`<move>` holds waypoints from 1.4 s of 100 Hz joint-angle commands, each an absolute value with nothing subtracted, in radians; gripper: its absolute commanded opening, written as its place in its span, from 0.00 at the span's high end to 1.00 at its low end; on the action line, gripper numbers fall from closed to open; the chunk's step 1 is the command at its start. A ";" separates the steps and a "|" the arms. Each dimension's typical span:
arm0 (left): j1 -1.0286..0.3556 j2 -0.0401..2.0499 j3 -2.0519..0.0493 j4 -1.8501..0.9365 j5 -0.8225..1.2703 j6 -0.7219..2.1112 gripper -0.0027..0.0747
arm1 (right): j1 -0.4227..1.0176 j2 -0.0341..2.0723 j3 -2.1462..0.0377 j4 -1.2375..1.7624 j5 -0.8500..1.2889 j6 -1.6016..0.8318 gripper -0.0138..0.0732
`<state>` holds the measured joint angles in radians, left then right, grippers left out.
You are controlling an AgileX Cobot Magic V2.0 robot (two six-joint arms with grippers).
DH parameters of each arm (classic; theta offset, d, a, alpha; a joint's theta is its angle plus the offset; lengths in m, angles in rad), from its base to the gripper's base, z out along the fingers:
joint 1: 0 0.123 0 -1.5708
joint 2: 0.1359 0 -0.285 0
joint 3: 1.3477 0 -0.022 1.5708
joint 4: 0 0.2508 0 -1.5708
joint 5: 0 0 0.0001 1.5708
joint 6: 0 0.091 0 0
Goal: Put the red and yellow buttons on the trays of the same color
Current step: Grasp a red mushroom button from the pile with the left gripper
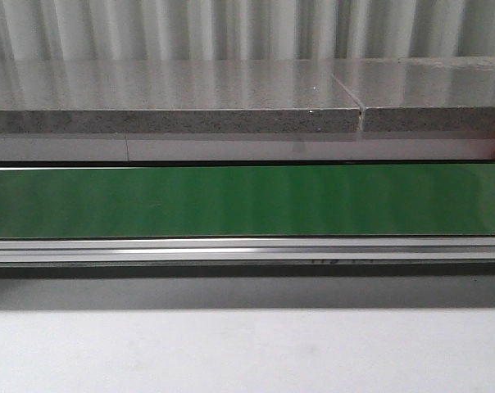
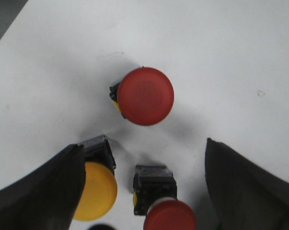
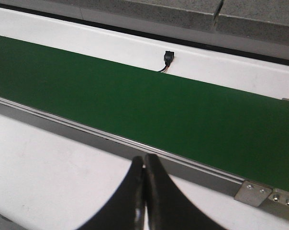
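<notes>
Three buttons lie under the spread left gripper; it should centre on one red button before descending. Right gripper is pressed closed, empty.

A green conveyor belt ran across the scene. Beyond it lay a grey speckled stone slab; a small black cable connector sat just past its far edge.

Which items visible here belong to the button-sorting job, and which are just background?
Job items: upright red button; yellow button; second red button; left gripper, open over them.
Background: green conveyor belt; grey stone ledge; small black cable.
</notes>
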<state>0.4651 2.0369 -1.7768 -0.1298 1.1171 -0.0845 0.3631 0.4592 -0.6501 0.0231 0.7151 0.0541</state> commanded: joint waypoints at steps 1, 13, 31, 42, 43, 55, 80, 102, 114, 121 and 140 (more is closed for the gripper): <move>0.467 2.019 -1.833 -0.140 1.075 -0.084 0.30 | 0.363 0.462 -0.676 0.027 0.650 0.041 0.96; 0.467 2.067 -1.866 -0.140 1.053 -0.084 0.30 | 0.363 0.462 -0.676 0.027 0.650 0.041 0.96; 0.467 2.123 -1.890 -0.145 1.053 -0.084 0.30 | 0.363 0.462 -0.676 0.027 0.650 0.041 0.96; 0.462 2.136 -1.890 -0.143 1.049 -0.081 0.30 | 0.363 0.462 -0.676 0.027 0.651 0.041 0.96; 0.460 2.136 -1.890 -0.143 1.047 -0.079 0.30 | 0.363 0.462 -0.676 0.027 0.651 0.041 0.96; 0.458 2.138 -1.890 -0.145 1.035 -0.073 0.36 | 0.363 0.462 -0.676 0.027 0.651 0.041 0.96; 0.458 2.138 -1.890 -0.145 1.014 -0.038 0.64 | 0.363 0.462 -0.676 0.027 0.651 0.041 0.96; 0.458 2.122 -1.890 -0.135 1.003 -0.035 0.70 | 0.363 0.462 -0.676 0.027 0.651 0.041 0.96; 0.453 2.080 -1.890 -0.123 1.005 0.000 0.70 | 0.363 0.462 -0.676 0.027 0.651 0.041 0.96; 0.443 2.051 -1.890 -0.107 1.009 0.011 0.70 | 0.363 0.462 -0.676 0.027 0.651 0.041 0.96; 0.404 1.977 -1.890 -0.088 1.037 0.013 0.70 | 0.363 0.462 -0.676 0.027 0.651 0.041 0.96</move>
